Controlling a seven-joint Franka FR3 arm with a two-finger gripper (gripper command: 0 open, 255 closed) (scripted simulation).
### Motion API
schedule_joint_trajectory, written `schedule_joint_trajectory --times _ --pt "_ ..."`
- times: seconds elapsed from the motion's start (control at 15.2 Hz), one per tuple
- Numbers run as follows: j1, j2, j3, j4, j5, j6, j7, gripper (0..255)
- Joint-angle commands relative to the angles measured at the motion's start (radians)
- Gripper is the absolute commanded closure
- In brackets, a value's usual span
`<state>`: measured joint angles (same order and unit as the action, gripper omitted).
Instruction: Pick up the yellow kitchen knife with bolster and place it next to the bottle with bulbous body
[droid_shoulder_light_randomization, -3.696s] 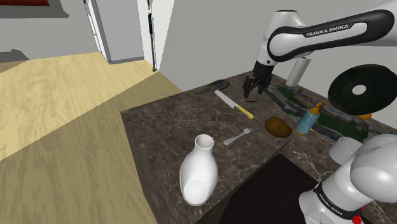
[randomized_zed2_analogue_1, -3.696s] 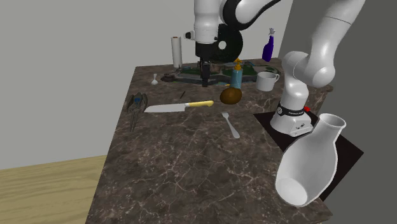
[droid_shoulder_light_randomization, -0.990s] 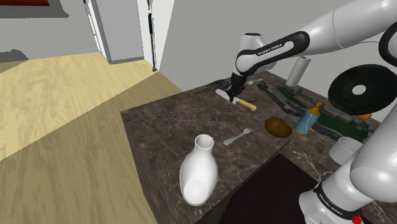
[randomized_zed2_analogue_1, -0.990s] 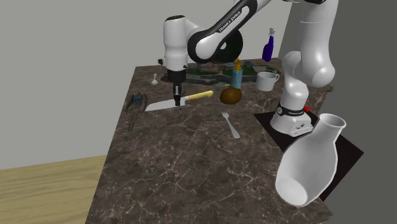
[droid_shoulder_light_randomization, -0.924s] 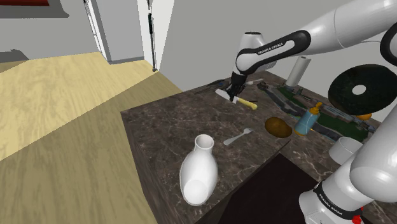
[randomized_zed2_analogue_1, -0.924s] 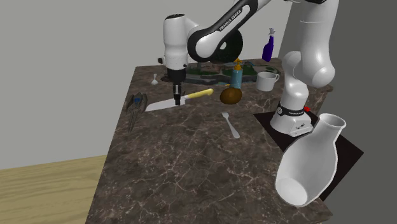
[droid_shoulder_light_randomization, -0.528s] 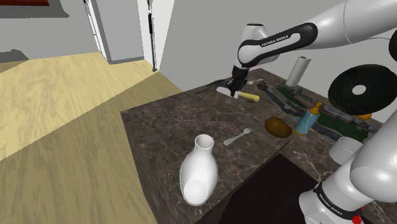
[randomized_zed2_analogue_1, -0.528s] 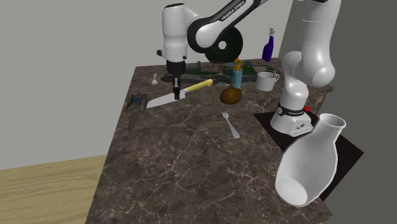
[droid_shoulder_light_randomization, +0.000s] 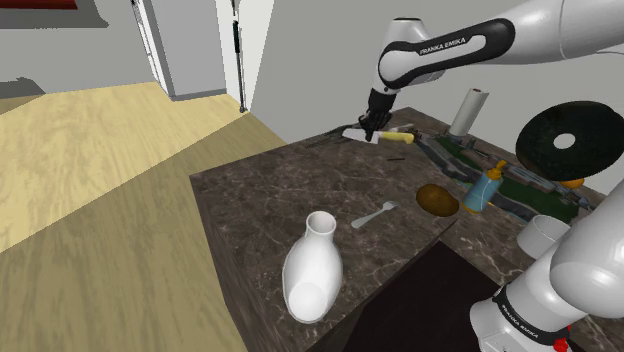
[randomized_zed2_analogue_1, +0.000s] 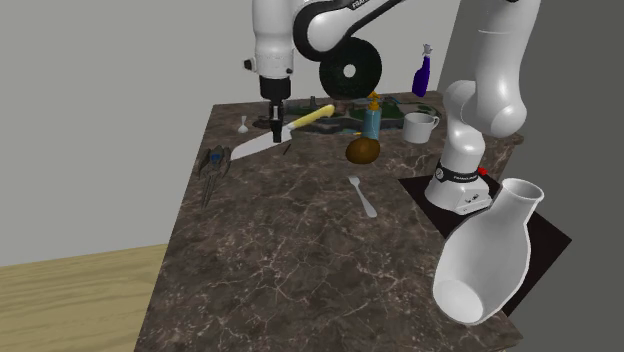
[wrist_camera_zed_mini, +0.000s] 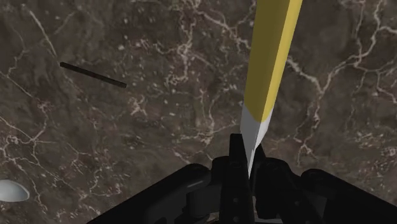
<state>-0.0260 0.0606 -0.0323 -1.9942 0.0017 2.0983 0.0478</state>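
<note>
Yellow on its handle and grey on its blade, the kitchen knife (randomized_zed2_analogue_1: 312, 118) is hanging in the gripper (randomized_zed2_analogue_1: 276, 130) above the far part of the dark marbled bench (randomized_zed2_analogue_1: 290, 250). The black fingers are clamping the blade just past the point where it meets the handle. In the wrist view the gripper (wrist_camera_zed_mini: 248, 167) is pinching the grey metal between its tips, and the kitchen knife (wrist_camera_zed_mini: 273, 51) is stretching away from it, with the veined bench (wrist_camera_zed_mini: 127, 127) lying beyond. A thin dark stick (wrist_camera_zed_mini: 93, 74) is lying on that surface, apart from the knife.

In the second exterior view the knife is slanting, its handle rising toward that view's right and its blade tip dipping toward that view's left. In the shoulder view the gripper (droid_shoulder_light_randomization: 372, 130) is pointing straight down, with the kitchen knife (droid_shoulder_light_randomization: 398, 138) crossing beneath it near the bench's far edge.

The white bulbous bottle (droid_shoulder_light_randomization: 312, 270) is sitting at the near edge of the bench, well apart from the knife. Between the two, a fork (droid_shoulder_light_randomization: 375, 214) is lying flat. A brown rounded thing (droid_shoulder_light_randomization: 437, 200) is resting to the shoulder view's right of the fork. Just beyond it a blue bottle (droid_shoulder_light_randomization: 487, 187) with an orange top is standing upright. A white mug (randomized_zed2_analogue_1: 420, 127) is standing near the arm's stand (randomized_zed2_analogue_1: 460, 190).
</note>
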Motion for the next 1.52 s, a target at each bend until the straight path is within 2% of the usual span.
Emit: schedule_joint_trajectory --times 0.0,1.45 --pt "0.001 -0.009 0.000 0.016 0.000 -0.025 0.001 255" --pt "0.001 -0.046 0.001 0.268 -0.002 -0.315 0.002 255"
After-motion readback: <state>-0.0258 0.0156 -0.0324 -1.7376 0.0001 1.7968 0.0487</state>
